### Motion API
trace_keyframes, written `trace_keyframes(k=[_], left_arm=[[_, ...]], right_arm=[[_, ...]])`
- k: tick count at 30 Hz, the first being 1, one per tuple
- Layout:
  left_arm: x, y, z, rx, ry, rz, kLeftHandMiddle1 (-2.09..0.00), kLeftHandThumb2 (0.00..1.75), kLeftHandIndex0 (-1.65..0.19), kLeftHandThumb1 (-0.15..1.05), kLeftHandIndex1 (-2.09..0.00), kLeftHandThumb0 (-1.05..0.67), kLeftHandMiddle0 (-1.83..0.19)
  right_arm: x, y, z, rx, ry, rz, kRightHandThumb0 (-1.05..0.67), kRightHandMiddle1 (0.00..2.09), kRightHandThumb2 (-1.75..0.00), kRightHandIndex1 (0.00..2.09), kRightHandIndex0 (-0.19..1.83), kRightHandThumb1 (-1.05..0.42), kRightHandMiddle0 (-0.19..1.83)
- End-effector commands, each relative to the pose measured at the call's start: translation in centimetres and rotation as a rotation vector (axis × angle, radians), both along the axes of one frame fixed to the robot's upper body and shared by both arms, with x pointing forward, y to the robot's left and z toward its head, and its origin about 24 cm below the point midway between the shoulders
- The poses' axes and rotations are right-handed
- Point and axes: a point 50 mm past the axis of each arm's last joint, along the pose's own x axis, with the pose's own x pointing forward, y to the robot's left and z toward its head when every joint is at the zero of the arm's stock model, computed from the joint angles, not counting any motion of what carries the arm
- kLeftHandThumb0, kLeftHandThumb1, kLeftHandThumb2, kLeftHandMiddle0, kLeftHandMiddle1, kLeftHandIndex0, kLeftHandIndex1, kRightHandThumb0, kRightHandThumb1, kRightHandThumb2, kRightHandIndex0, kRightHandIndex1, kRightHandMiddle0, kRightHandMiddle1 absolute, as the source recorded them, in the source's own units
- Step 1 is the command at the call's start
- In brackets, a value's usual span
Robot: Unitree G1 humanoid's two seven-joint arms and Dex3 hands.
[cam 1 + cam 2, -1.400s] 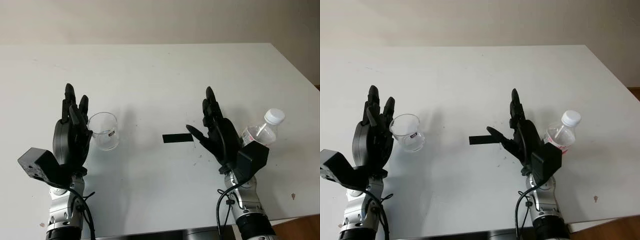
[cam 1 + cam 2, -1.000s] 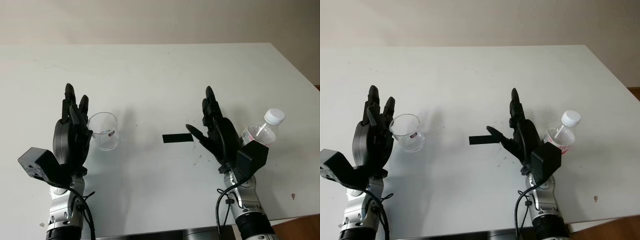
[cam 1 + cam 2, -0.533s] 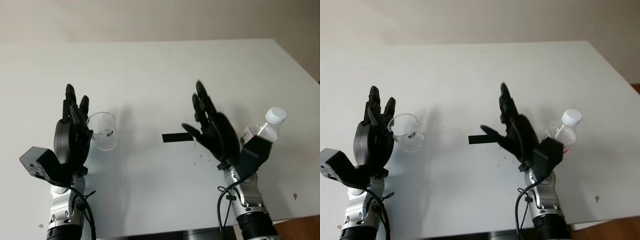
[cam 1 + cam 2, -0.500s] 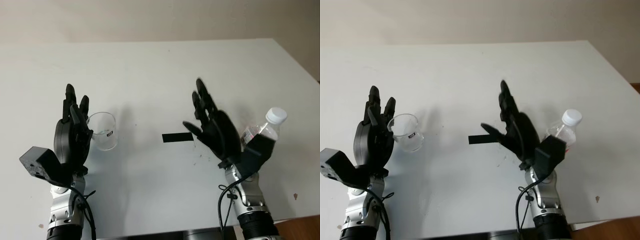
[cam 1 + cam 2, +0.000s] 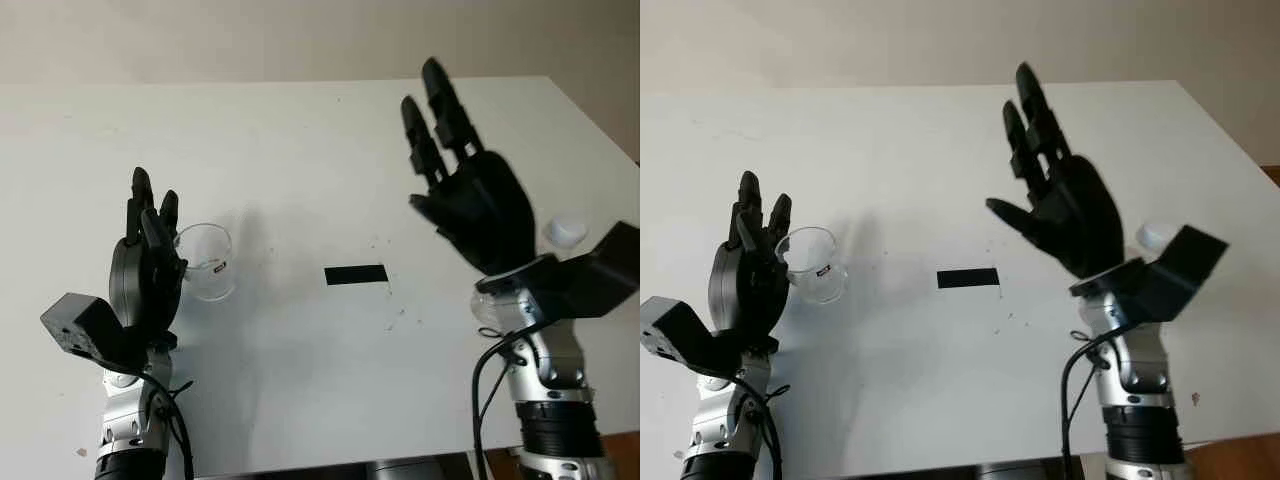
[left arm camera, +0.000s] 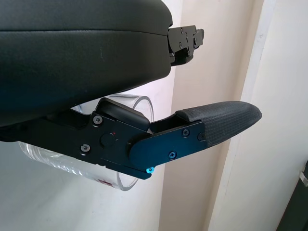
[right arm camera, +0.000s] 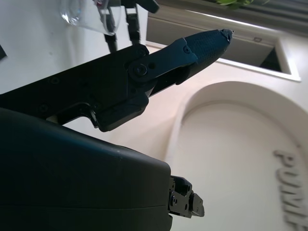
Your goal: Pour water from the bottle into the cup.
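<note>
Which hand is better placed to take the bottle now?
The right hand, probably: open and raised beside the bottle on the table's right side. The open left hand stands by the cup.

Broad white table, flat and matte, reaching from the near edge back to a pale wall. At about 9 o'clock, a small clear glass cup standing upright; near the centre, a short black rectangular strip of tape lying flat. At about 3 o'clock, the white cap of a clear plastic bottle, body hidden; small dark specks beside the strip.
</note>
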Motion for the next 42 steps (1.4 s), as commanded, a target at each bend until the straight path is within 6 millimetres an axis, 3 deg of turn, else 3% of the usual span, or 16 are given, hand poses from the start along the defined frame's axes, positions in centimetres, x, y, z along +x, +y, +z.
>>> trace_keyframes(k=[1,9,15,21,24,27,31,37,42], left_arm=[[-0.1,-0.1,0.1,0.003,-0.014,0.0,-0.33,0.74,0.14,1.05,0.0,-0.87,0.19],[-0.1,-0.2,0.0,0.002,-0.012,-0.003,-0.28,0.74,0.17,1.05,0.0,-0.89,0.19],[-0.2,-0.4,-0.1,0.002,-0.008,-0.001,-0.31,0.74,0.15,1.05,0.0,-0.88,0.19],[-0.2,-0.3,-0.1,0.002,-0.009,-0.005,-0.28,0.74,0.16,1.05,0.0,-0.88,0.19],[-0.2,-0.3,-0.1,0.007,-0.007,-0.006,-0.27,0.74,0.16,1.05,0.0,-0.88,0.19],[-0.1,-0.1,-0.1,0.011,-0.002,-0.003,-0.28,0.73,0.15,1.05,0.0,-0.88,0.19],[-0.1,-0.2,0.0,0.012,-0.007,-0.008,-0.29,0.74,0.15,1.05,0.0,-0.88,0.19],[-0.1,-0.1,0.1,0.007,-0.006,0.004,-0.33,0.74,0.13,1.05,0.0,-0.88,0.19],[-0.1,0.2,0.2,0.009,-0.006,0.005,-0.35,0.73,0.11,1.05,0.0,-0.87,0.19]], right_arm=[[-0.6,-0.5,1.9,0.0,-0.069,0.004,-0.87,0.0,-0.05,0.0,-0.19,-0.96,-0.19],[-3.4,-2.3,5.3,0.032,-0.218,0.02,-0.91,0.02,-0.05,0.0,-0.19,-0.95,-0.18],[-5.7,-4.4,7.3,0.173,-0.287,0.086,-0.74,0.05,-0.06,0.0,-0.19,-0.99,-0.15],[-8.5,-6.2,8.2,0.156,-0.41,-0.045,-0.8,0.06,-0.06,0.01,-0.19,-1.03,-0.13],[-9.3,-7.0,8.4,0.157,-0.427,-0.077,-0.73,0.05,-0.06,0.0,-0.19,-1.03,-0.13],[-9.4,-8.0,8.1,0.142,-0.434,-0.136,-0.74,0.05,-0.06,0.0,-0.19,-1.03,-0.14],[-8.6,-8.3,6.0,0.147,-0.377,-0.236,-0.78,0.06,-0.04,0.0,-0.19,-0.97,-0.11],[-7.0,-8.8,2.7,-0.185,-0.308,-0.558,-0.83,0.01,-0.03,0.0,-0.19,-0.9,-0.18],[-5.3,-8.5,-0.3,-0.236,-0.193,-0.578,-0.81,0.0,-0.05,0.0,-0.19,-0.88,-0.19]])
